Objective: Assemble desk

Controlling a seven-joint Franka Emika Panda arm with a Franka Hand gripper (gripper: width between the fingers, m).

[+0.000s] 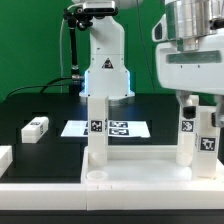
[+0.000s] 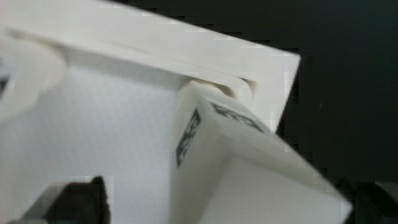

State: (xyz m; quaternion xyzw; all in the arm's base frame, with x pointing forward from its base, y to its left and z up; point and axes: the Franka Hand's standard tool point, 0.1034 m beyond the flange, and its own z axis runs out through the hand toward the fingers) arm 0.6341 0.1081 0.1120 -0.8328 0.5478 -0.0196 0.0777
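The gripper (image 1: pixel 200 100) hangs with jaws spread wide, gripping nothing. The upright leg (image 2: pixel 249 160) stands between them at six o'clock, planted at the tabletop (image 2: pixel 125 110) corner.

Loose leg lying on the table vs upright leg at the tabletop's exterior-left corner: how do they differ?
Pose: loose leg lies on its side; upright leg stands vertical. Place: loose leg rests on the black table, apart from the tabletop; upright leg stands on the tabletop's corner. Both white, tagged.

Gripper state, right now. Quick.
Gripper: open, with a finger on either side of the upright leg, holding nothing.
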